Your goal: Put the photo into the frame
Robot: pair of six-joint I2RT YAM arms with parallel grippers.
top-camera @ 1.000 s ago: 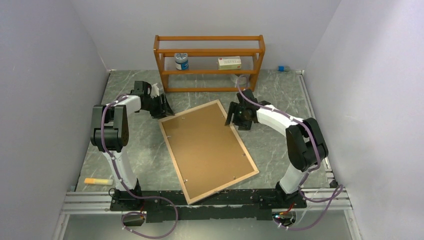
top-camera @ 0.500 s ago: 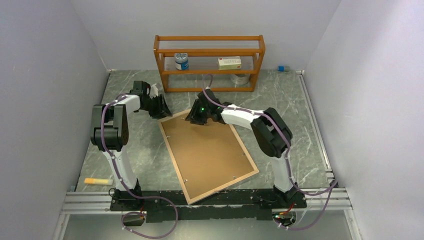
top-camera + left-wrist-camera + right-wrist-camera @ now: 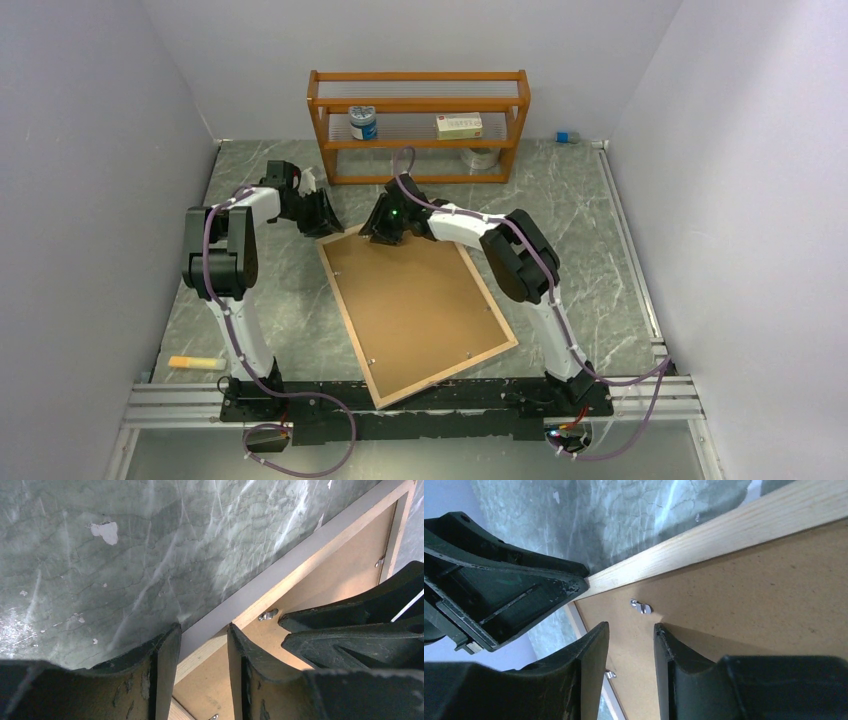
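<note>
Hovering by the frame (image 3: 350, 320) far-left corner, left end effector (image 3: 202, 630) and right end effector (image 3: 630, 627), fingers slightly apart, gripping nothing.

1. Large rectangular picture frame (image 3: 724, 542): pale bare wood back rim, smooth, matt.
2. Flat brown backing board (image 3: 774, 605): matt, finely grainy fibreboard.
3. Small silver clips (image 3: 641, 606): shiny metal.
4. Green marbled tabletop (image 3: 125, 555): glossy, scuffed.

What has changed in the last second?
The right hand swung left from beside the frame's right edge to its far left corner, close to the left hand. It is open over the backing and holds nothing. The left hand and the frame stayed put.
</note>
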